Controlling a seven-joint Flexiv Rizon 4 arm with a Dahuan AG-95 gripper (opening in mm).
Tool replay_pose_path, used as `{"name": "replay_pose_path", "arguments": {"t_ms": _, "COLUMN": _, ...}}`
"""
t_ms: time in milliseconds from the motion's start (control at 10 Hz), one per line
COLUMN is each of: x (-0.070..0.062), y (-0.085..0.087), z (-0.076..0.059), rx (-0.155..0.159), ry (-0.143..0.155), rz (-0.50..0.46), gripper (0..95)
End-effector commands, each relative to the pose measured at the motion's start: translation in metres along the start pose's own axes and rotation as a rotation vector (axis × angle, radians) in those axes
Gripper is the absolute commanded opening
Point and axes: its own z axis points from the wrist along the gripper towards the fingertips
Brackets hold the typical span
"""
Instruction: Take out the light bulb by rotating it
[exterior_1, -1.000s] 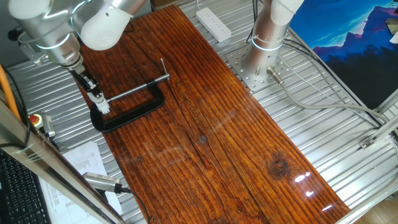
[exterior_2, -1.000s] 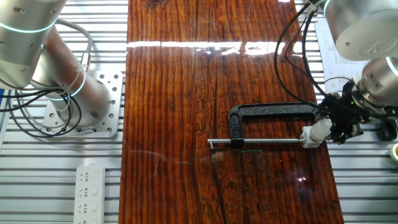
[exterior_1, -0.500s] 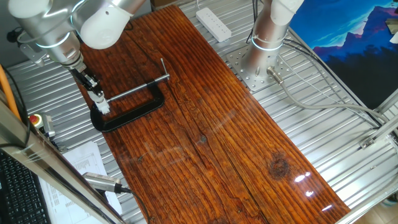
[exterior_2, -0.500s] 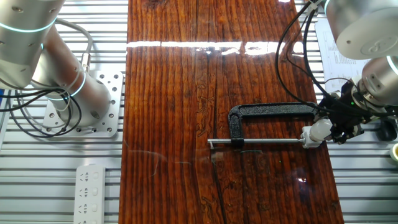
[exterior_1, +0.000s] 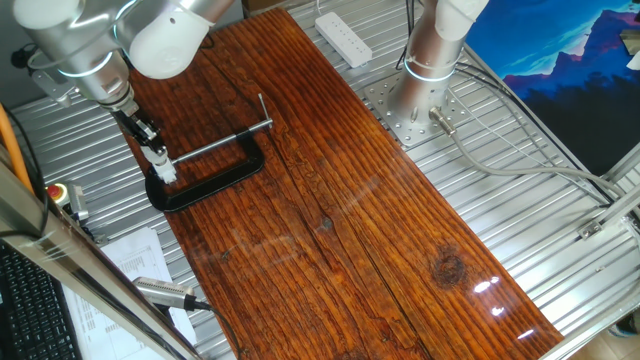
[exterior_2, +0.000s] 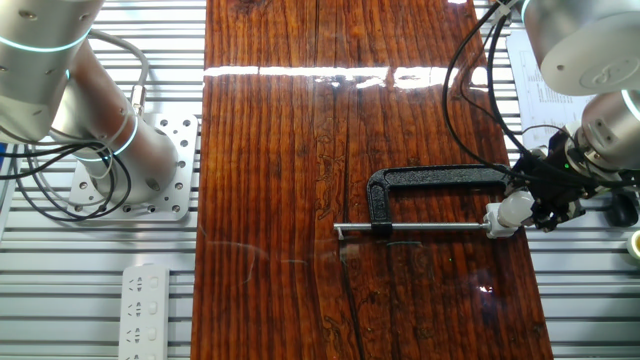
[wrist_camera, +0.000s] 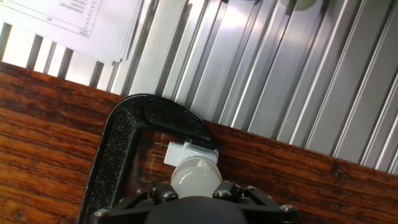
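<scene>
Fingertips (exterior_2: 538, 208) pinch the small frosted white light bulb (wrist_camera: 195, 177), unchanged over the last second above the dark wooden tabletop (exterior_1: 330, 200), seated in its white socket (wrist_camera: 186, 152) inside the black iron C-clamp (exterior_2: 440, 185), so unscrewing seems stalled.

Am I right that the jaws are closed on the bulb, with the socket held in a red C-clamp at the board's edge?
Nearly. The gripper does hold the light bulb at the socket by the board's edge, but the C-clamp is black, not red, as both fixed views show.
</scene>
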Motion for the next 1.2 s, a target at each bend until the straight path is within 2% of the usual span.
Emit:
{"name": "replay_pose_path", "arguments": {"t_ms": 100, "x": 0.0003, "y": 0.0003, "z": 0.0000, "rx": 0.000, "ry": 0.001, "rz": 0.000, "gripper": 0.0}}
{"name": "replay_pose_path", "arguments": {"t_ms": 900, "x": 0.0003, "y": 0.0003, "z": 0.0000, "rx": 0.000, "ry": 0.001, "rz": 0.000, "gripper": 0.0}}
{"name": "replay_pose_path", "arguments": {"t_ms": 1000, "x": 0.0060, "y": 0.0023, "z": -0.0083, "rx": 0.041, "ry": 0.000, "rz": -0.200, "gripper": 0.0}}
{"name": "replay_pose_path", "arguments": {"t_ms": 1200, "x": 0.0063, "y": 0.0027, "z": -0.0094, "rx": 0.055, "ry": 0.002, "rz": -0.221, "gripper": 0.0}}
